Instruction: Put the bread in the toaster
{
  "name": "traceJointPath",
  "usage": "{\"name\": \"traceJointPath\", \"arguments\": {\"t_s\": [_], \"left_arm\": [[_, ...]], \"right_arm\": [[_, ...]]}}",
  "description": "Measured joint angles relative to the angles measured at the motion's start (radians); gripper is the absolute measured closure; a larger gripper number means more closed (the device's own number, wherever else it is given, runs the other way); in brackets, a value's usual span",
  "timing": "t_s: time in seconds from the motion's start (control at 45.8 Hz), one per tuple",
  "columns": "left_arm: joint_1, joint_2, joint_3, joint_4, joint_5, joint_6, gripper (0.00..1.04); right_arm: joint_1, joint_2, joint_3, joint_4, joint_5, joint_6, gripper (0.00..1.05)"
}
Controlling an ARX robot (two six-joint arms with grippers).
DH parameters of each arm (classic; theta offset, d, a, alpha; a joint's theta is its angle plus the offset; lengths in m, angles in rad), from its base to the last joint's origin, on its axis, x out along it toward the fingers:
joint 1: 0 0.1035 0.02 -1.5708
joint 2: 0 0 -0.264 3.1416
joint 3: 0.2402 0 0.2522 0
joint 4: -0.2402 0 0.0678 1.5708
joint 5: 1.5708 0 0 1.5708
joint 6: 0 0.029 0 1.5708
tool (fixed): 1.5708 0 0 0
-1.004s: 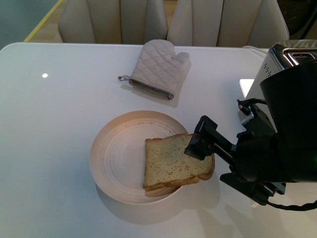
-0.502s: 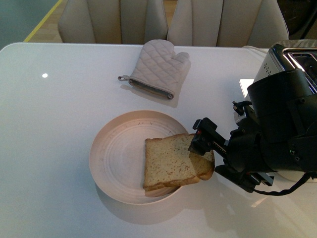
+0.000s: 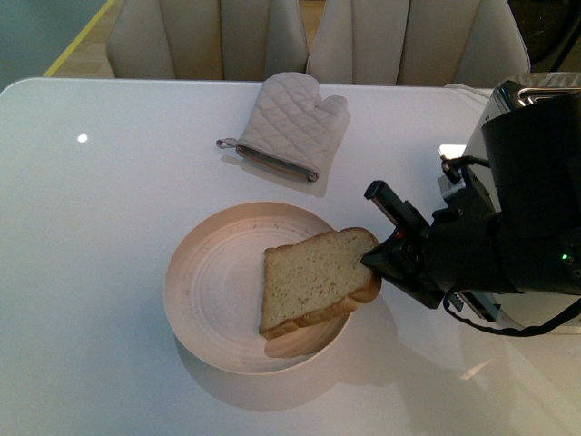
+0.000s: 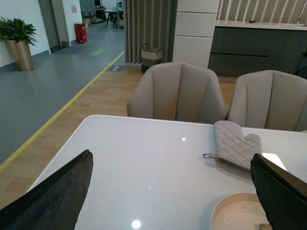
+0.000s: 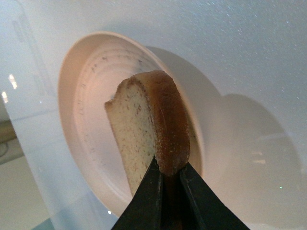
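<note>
**Mia:** Where is the left pincer (image 4: 171, 157)?

**Sam:** Away on the left. Its fingers are wide apart and hold nothing.

**Mia:** And the bread (image 3: 313, 277)?

**Sam:** The right pincer (image 5: 168, 168) pinches its brown round end tight. The rest of the slice sticks out to the left of that pincer, low over the plate (image 3: 195, 300). I can't tell if the far corner touches the plate.

**Mia:** How should it go on?

**Sam:** I think lift slowly and straight up, so the slice does not bend or slip. Then turn the thin edge down.

**Mia:** Where to?

**Sam:** The toaster (image 3: 536, 91) is to the right of the pincer and further back. The arm hides most of it.
</note>
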Motion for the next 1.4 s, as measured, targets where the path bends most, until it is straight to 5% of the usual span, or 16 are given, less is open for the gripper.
{"name": "traceJointPath", "arguments": {"t_s": [0.328,0.917,1.397], "left_arm": [[0.000,0.000,0.000,0.000,0.000,0.000,0.07],[0.000,0.000,0.000,0.000,0.000,0.000,0.07],[0.000,0.000,0.000,0.000,0.000,0.000,0.07]], "right_arm": [[-0.048,-0.301,0.002,-0.081,-0.030,-0.014,1.02],[-0.330,-0.735,0.394,-0.752,0.125,-0.801,1.02],[-0.392,-0.728,0.377,-0.865,0.243,-0.996,1.02]]}}
